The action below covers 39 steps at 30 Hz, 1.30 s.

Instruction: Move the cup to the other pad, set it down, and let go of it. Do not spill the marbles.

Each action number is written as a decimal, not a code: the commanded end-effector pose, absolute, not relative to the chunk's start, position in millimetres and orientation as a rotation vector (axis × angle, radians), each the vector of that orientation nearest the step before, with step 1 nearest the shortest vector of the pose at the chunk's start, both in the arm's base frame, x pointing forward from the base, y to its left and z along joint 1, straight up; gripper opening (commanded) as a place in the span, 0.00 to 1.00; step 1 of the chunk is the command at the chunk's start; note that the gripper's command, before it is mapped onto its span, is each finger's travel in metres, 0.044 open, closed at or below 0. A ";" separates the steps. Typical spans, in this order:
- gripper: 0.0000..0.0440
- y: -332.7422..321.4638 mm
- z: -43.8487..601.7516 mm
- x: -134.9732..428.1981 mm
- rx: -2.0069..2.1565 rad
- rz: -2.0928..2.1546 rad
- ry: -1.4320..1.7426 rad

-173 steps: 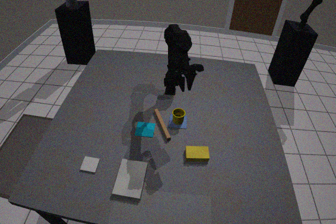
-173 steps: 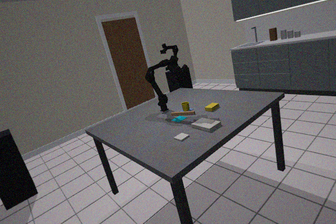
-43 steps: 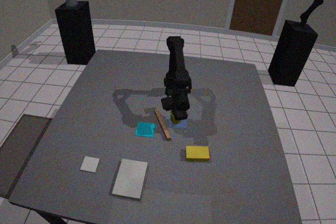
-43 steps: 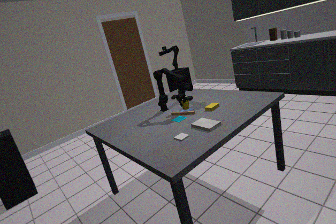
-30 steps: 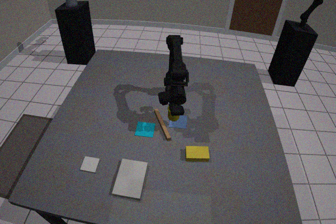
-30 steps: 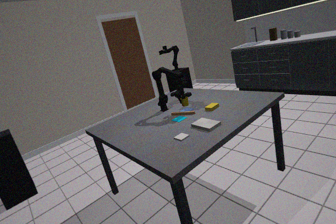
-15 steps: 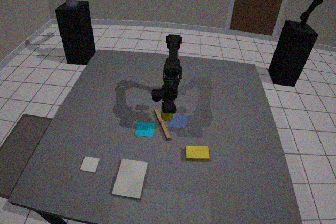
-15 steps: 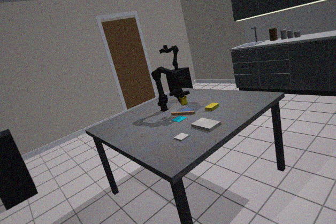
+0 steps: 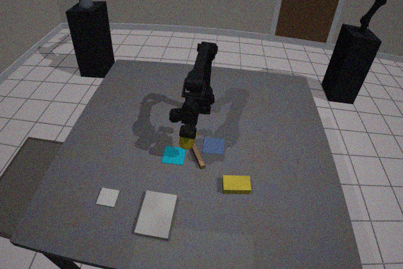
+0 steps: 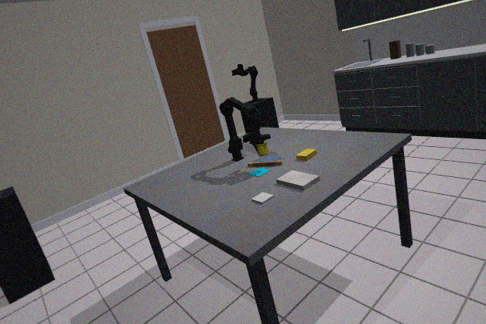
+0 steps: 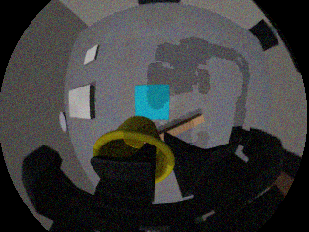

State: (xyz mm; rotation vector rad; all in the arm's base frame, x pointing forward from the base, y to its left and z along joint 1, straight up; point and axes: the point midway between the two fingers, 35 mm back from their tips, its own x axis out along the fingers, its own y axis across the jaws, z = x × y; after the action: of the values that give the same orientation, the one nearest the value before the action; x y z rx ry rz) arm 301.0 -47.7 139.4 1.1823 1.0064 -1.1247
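The yellow cup (image 9: 186, 142) (image 10: 261, 149) (image 11: 135, 124) hangs above the table, mouth up, perhaps slightly tilted. My gripper (image 9: 187, 135) (image 10: 258, 142) is shut on its wall near the rim; one black finger covers part of the mouth in the wrist view. The marbles cannot be made out in the dim cup. The cyan pad (image 9: 173, 159) (image 10: 259, 172) (image 11: 143, 93) lies flat and bare, with a shadow on it. The blue pad (image 9: 214, 146) (image 10: 270, 158) lies flat and bare on the bar's other side. It is not visible in the wrist view.
A wooden bar (image 9: 198, 157) (image 10: 265, 163) (image 11: 184, 126) lies between the pads. A yellow block (image 9: 237, 183) (image 10: 306, 154), a large white slab (image 9: 156, 214) (image 10: 297, 179) (image 11: 81, 101) and a small white tile (image 9: 108, 197) (image 10: 262, 197) (image 11: 91, 54) lie farther from the arm's base.
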 end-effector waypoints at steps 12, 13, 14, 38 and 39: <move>0.00 -88.9 106.8 314.9 1.235 -1.176 0.925; 0.00 -90.3 104.2 315.0 1.237 -1.179 0.923; 0.00 -91.6 101.5 315.0 1.240 -1.181 0.920; 0.38 -110.0 72.7 310.9 1.309 -1.182 0.851; 0.38 -110.9 74.2 311.3 1.312 -1.177 0.845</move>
State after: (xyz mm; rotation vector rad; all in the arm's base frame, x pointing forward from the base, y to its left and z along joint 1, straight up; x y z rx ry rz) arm 308.2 -108.5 67.2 1.2939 0.8727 -1.2072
